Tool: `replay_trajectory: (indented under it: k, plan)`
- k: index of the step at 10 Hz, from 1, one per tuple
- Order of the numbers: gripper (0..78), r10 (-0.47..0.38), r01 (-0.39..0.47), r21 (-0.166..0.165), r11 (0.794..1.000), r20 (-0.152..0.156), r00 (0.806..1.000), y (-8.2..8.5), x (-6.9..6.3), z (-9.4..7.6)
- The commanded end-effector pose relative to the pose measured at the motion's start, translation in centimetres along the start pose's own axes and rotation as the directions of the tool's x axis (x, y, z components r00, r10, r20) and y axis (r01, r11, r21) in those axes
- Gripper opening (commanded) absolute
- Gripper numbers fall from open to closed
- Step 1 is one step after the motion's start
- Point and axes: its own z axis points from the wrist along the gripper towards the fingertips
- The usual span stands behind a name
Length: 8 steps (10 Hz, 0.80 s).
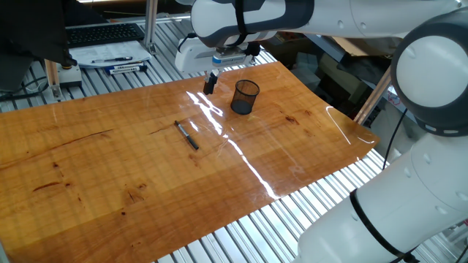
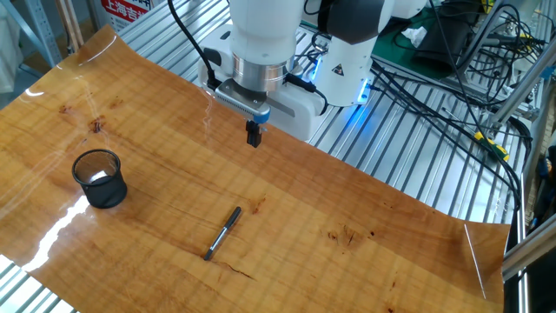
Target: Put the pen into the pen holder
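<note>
The pen (image 2: 223, 233) lies flat on the wooden desk (image 2: 347, 261), at about four o'clock from the pen holder (image 2: 100, 178) and well apart from it. The gripper (image 2: 254, 136) hangs above the desk at the pen's twelve o'clock, fingers clenched together, grasping nothing.

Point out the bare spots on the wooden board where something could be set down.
Most of the wooden board is bare: the wide stretch right of the pen toward the curled corner, and the strip between the pen and the mesh pen holder. It is tightest under the hand near the far edge.
</note>
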Motion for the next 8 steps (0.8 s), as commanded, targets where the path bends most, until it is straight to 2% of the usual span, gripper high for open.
replay_trajectory:
  k: [1, 2, 8]
  plan:
    - [0.0, 0.014, -0.015, -0.012, 1.0, -0.036, 0.999, 0.0, 0.0, 0.0]
    - [0.0, -0.002, 0.003, 0.033, 0.999, -0.036, 0.999, 0.01, 0.0, -0.01]
    - [0.0, -0.003, 0.004, 0.027, 1.0, -0.044, 0.999, 0.02, 0.0, 0.0]
